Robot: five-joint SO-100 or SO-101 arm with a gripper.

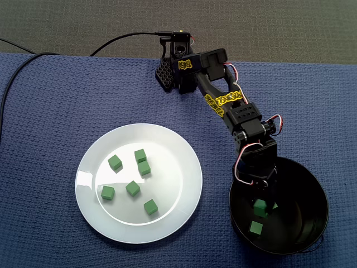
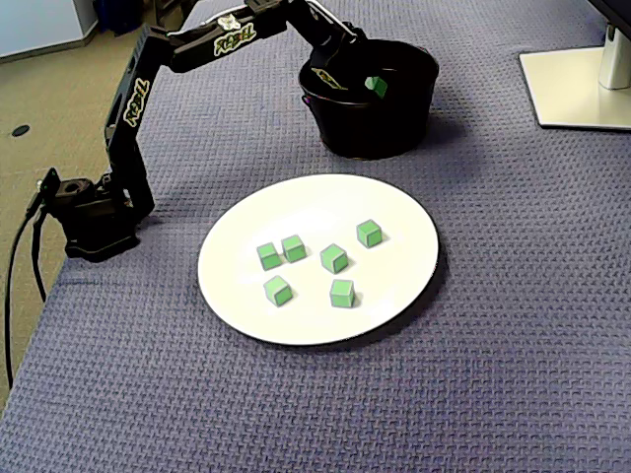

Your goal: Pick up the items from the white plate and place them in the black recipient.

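While 6 green cubes (image 1: 132,188) wait on the white plate (image 1: 167,229), 1 more, the raised cube (image 1: 260,208), sits right at the tips of the gripper (image 1: 261,200), down inside the black bowl (image 1: 312,190). Another, the dropped cube (image 1: 256,228), lies on the bowl floor just beside it. In the other fixed view the raised cube (image 2: 376,86) shows near rim height against the gripper (image 2: 360,79). The dark fingers blend into the bowl, though, and I cannot tell how far apart the jaws are or whether they are clamped on it.

The arm (image 1: 226,100) reaches in over the bowl's near rim, and its wrist is close to that edge. A careless pull-back could catch the rim and drag or tip the bowl on the blue mat (image 1: 44,111). Back on the plate, 2 of the cubes lie just beside each other. Fingers coming down there may knock the neighbour, and on that glossy surface a nudged cube would probably slide away.
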